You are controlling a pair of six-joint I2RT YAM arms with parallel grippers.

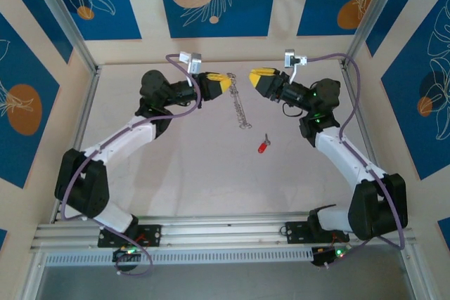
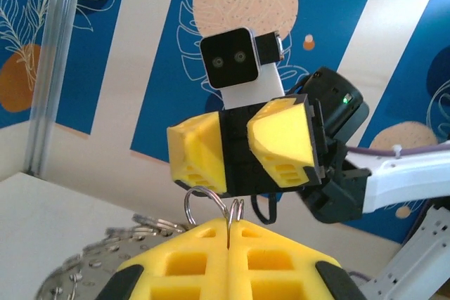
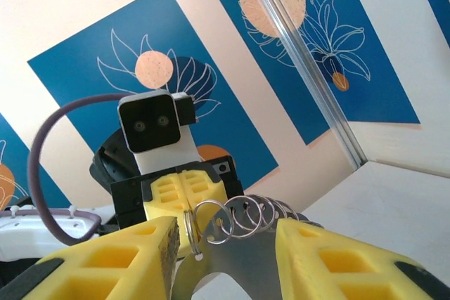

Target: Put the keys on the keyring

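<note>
The left gripper (image 2: 228, 233) is closed, its two yellow foam-faced fingers pressed together on the end ring of the keyring (image 1: 239, 105). That ring stands up out of the seam between the fingers as a thin wire loop.

The right gripper (image 3: 223, 237) faces the same end of the keyring from the opposite side. Its fingers are apart, one on each side of the end ring, and they grip nothing.

From the clamped end, the keyring extends as a flat metal plate with small separate rings along its rim. Whether its free end rests on the table (image 1: 183, 166) cannot be determined.

The key (image 1: 263, 147) lies on the table just beyond the free end of the keyring, apart from it and held by neither gripper.

**Step in hand:** presenting the keyring. The key is not yet threaded, so the task is judged to be at an early stage.

**Next move:** the right gripper should probably close on the keyring, and the left gripper then let go.

**Materials:**
- Keyring: silvery, glossy, a stiff flat plate with thin wire rings around its edge.
- Key: red plastic head, short silvery blade, very small.
- Gripper fingers: yellow with recessed pockets, on black mounts.
- Table: pale and matte.
</note>
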